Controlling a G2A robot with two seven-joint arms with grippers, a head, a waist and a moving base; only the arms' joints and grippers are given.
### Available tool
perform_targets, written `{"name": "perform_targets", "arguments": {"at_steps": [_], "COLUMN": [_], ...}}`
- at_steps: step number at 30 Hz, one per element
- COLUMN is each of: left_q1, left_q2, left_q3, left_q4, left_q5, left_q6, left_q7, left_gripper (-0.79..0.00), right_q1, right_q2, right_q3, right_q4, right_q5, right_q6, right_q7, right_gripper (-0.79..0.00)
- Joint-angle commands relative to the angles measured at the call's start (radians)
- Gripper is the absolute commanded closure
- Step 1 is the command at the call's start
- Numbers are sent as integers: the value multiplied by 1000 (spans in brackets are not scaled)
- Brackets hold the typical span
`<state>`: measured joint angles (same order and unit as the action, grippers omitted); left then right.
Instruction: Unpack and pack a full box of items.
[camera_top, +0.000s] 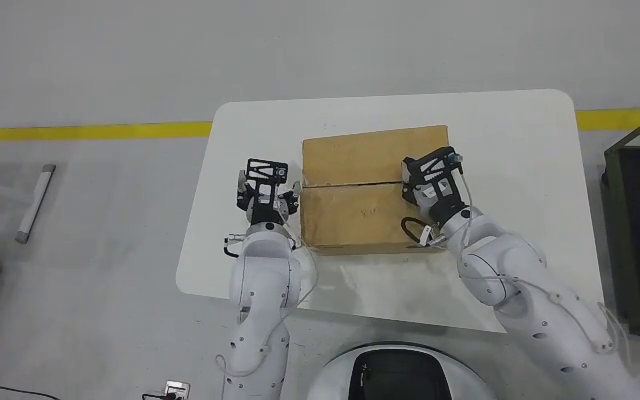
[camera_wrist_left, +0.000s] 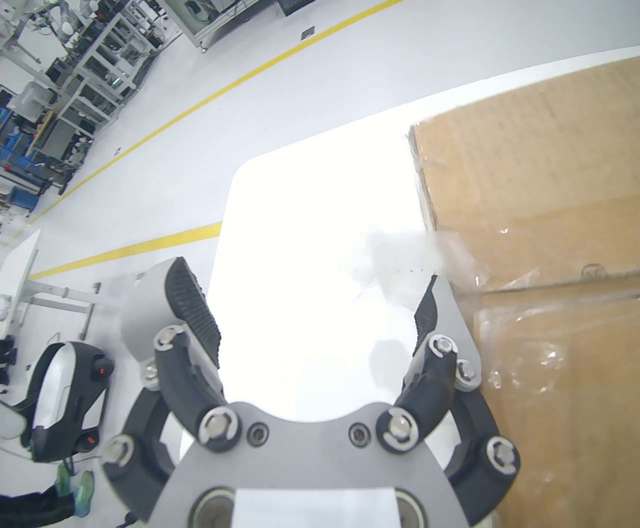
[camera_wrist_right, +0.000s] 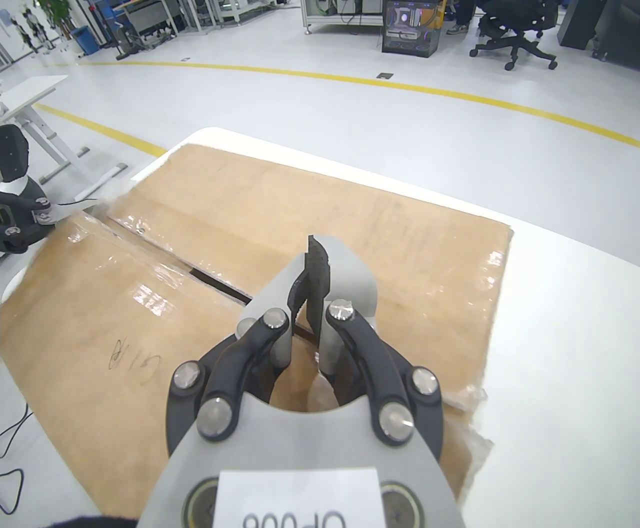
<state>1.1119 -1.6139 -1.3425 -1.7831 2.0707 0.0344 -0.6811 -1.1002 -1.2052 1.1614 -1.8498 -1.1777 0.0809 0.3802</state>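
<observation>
Cardboard box (camera_top: 375, 190), flaps down and its seam (camera_top: 350, 184) taped, sits in the middle of the white table (camera_top: 520, 130). We hold our left gripper (camera_wrist_left: 307, 285) spread wide at the box's left end, one finger just beside its wall. Our right gripper (camera_wrist_right: 315, 260) is clenched above the seam near the right end.

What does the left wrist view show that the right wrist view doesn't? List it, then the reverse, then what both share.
Left wrist view, not the right: the left gripper seen open, its ribbed pads spread over bare table, beside the box where loose tape sticks out.
Right wrist view, not the left: the right gripper shut above the box top, the dark gap between the flaps, and a pen scribble on one flap.
Both: box, table, clear tape, and the left gripper at the box's end.
</observation>
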Motion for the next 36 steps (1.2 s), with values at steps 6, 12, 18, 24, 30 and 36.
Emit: {"name": "perform_targets", "arguments": {"at_steps": [6,12,18,24,30,36], "left_q1": [-12,4,50,39,-13,-42], "left_q2": [-1,2,16,21,17,14], "left_q3": [-1,-13,-29,-20,-13,-20], "left_q4": [36,51,55,92,148,162], "left_q5": [51,67,88,93,59,3], "left_q6": [38,21,-107,-127,-67,-36], "left_q7": [-45,-58,9,78,114,130], "left_gripper": [-785,-785,-785,-785,-785,-785], "right_q1": [7,11,19,30,32,32], "right_q2": [-6,-11,-17,-22,-27,-30], "right_q3": [5,2,0,0,2,11], "right_q4": [2,10,17,23,24,25], "right_q5": [-4,-10,-14,-17,-23,-26], "right_q6": [0,-5,-10,-13,-15,-16], "right_q7": [8,10,16,18,23,25], "right_gripper": [0,0,0,0,0,0]}}
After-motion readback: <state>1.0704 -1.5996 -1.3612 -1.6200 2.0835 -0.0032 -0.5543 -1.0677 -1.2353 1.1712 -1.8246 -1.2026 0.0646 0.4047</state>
